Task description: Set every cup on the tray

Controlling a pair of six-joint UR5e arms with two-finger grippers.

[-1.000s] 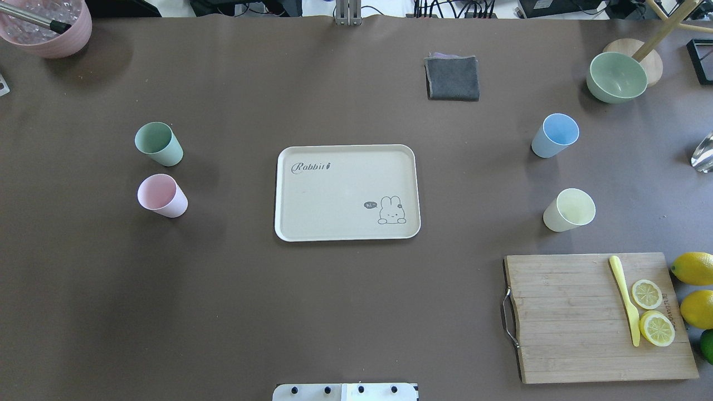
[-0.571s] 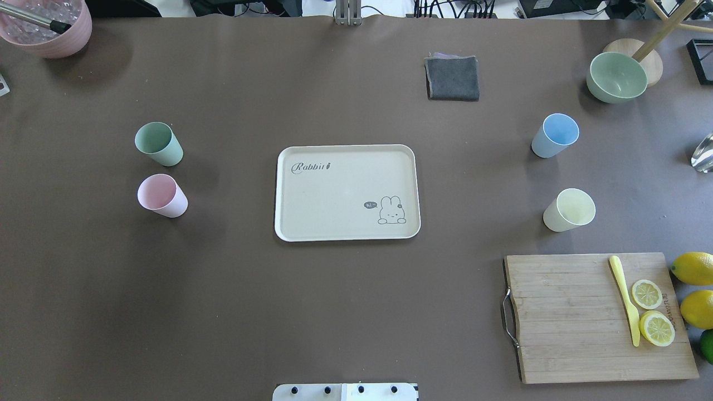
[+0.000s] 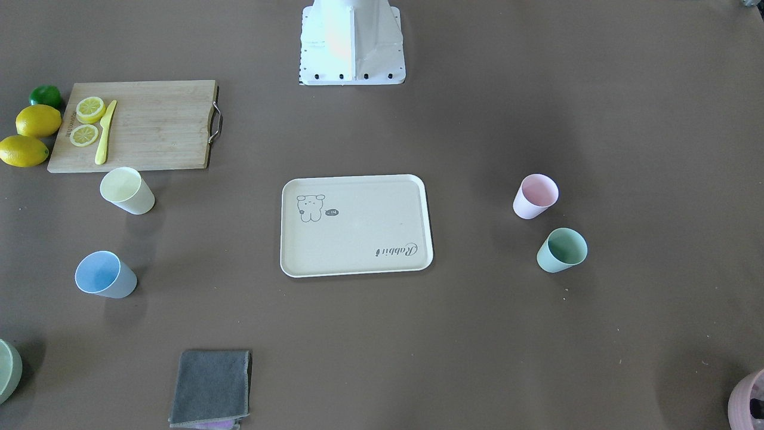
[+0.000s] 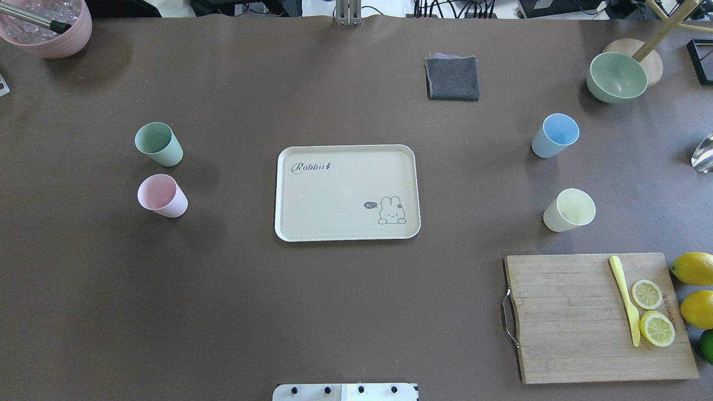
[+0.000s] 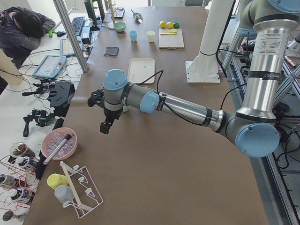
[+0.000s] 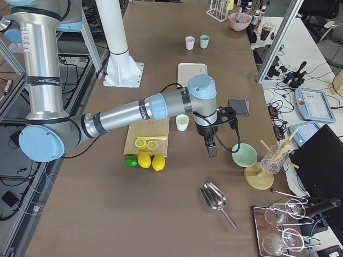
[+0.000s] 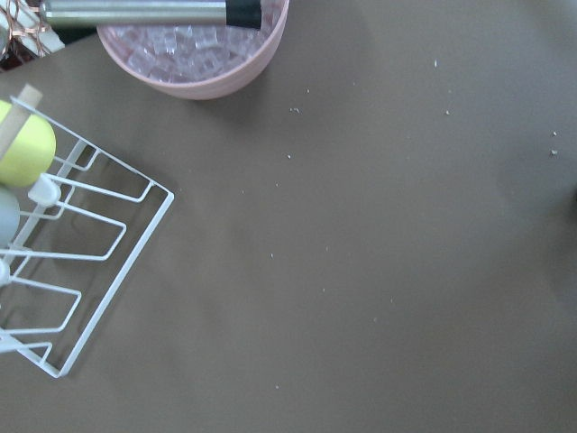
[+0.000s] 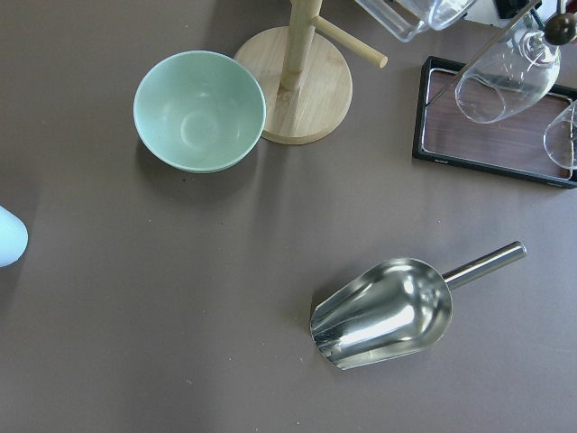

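Note:
The cream tray [image 4: 334,195] lies bare at the table's middle, also in the front view [image 3: 364,239]. A mint green cup [image 4: 159,143] and a pink cup [image 4: 162,195] stand upright to its left. A light blue cup [image 4: 555,135] and a pale yellow cup [image 4: 569,209] stand to its right. All four are on the table, off the tray. My left gripper [image 5: 105,126] shows only in the left side view, above the table's left end. My right gripper [image 6: 211,150] shows only in the right side view, near the yellow cup [image 6: 183,122]. I cannot tell whether either is open or shut.
A cutting board [image 4: 599,317] with lemon slices and a knife lies front right, with lemons [image 4: 693,268] beside it. A green bowl [image 4: 616,77], a grey cloth [image 4: 452,78] and a pink pot of ice [image 4: 47,28] stand at the back. A metal scoop [image 8: 383,311] lies far right.

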